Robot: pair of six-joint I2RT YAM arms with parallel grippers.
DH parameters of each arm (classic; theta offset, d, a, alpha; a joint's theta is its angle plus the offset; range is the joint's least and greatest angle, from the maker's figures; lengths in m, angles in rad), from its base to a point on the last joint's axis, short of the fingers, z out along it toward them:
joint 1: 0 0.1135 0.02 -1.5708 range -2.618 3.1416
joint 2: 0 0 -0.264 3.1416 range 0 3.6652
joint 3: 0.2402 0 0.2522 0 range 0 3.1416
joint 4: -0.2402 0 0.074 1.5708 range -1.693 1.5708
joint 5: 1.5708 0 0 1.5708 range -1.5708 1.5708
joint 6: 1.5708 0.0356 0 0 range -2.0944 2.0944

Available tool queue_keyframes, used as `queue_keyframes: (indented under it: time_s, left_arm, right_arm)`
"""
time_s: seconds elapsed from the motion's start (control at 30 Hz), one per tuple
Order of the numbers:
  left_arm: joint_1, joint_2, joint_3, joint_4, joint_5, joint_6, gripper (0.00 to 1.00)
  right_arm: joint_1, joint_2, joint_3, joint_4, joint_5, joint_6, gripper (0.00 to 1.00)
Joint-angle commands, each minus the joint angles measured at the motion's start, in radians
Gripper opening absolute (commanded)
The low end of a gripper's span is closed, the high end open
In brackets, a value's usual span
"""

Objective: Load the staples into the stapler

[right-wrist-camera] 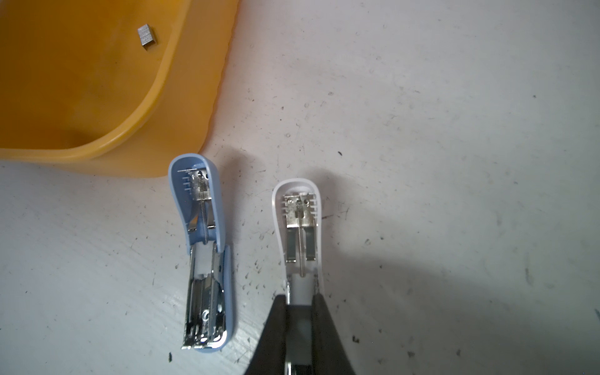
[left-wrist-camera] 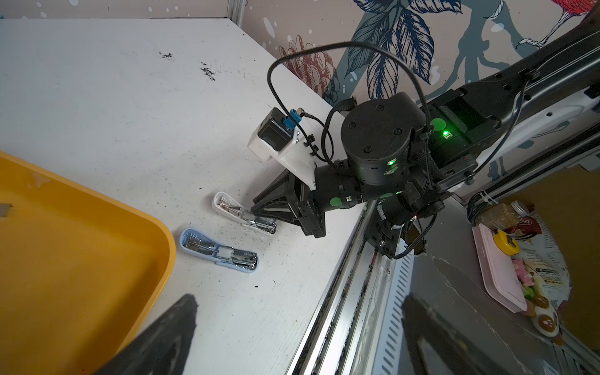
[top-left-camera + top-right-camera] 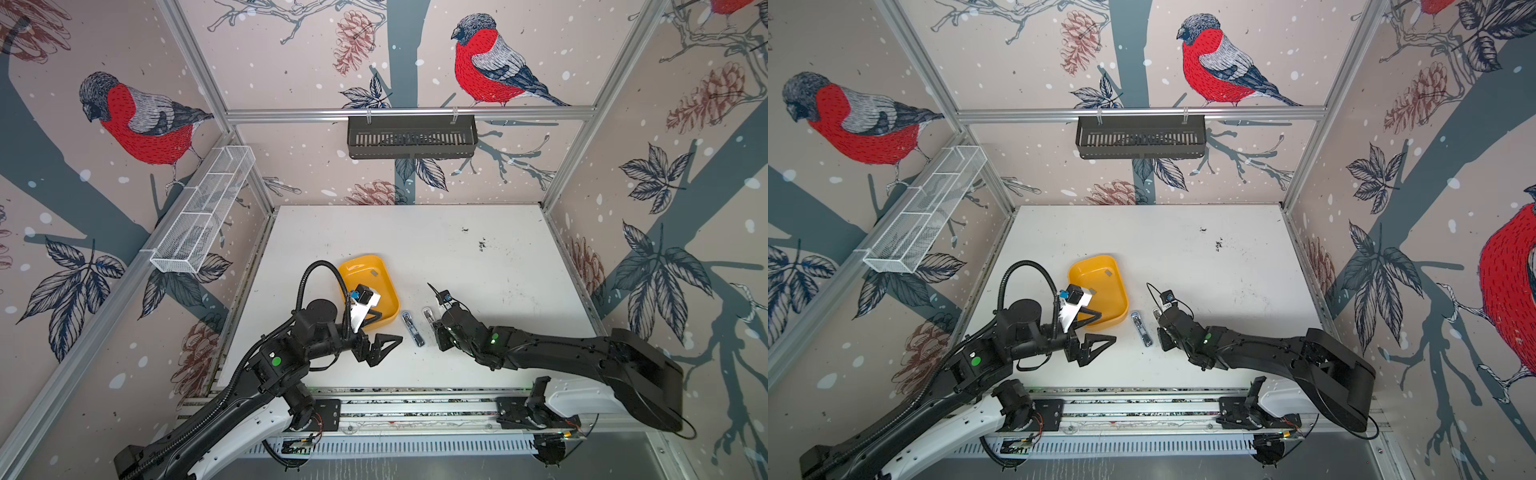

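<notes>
Left arm [image 3: 307,328] and right arm [image 3: 540,349] sit nearest the lens, coming in from 7 and 5 o'clock in both top views. The left jaws are wide apart and empty. They hang at the 5 o'clock corner of the yellow tray [image 3: 361,274], one finger above its rim and the other above bare desk [image 3: 415,249]. The right jaws are clamped on the white stapler [image 1: 297,220]. The right wrist view shows the fingers [image 1: 272,334] pinching its 5 o'clock end from both sides, with the lid end sticking out free toward 11 o'clock. The desk is white and scuffed, with dark specks [image 3: 482,245] around 1 o'clock. The tray lies about 9 o'clock of desk centre. The blue stapler [image 3: 412,329] lies flat between the two sets of jaws, ungripped, with its lid end just beside the tray's 4 o'clock corner; cannot tell if they touch. The white stapler is at its 3 o'clock, close, apart and roughly parallel. Both staplers are folded open with the metal insides up. Cannot tell if either channel is loaded. Staples [image 1: 146,35]: one small grey strip flat on the tray floor, about 12 to 1 o'clock inside the tray, also seen in a top view [image 3: 374,273], well apart from both staplers and both sets of jaws.
</notes>
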Motion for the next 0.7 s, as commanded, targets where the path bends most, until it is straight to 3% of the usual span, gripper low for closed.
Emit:
queue_keyframes:
  time_s: [0.0,0.67]
  left_arm:
    - [-0.002,-0.003,-0.001,0.030,0.001,0.004,0.98]
    - [-0.002,-0.001,-0.001,0.032,0.001,0.005,0.98]
  right_arm:
    - [-0.002,0.008,0.011,-0.006,-0.008,-0.024,0.10]
    - [-0.003,0.049,0.038,-0.042,-0.002,-0.064,0.10]
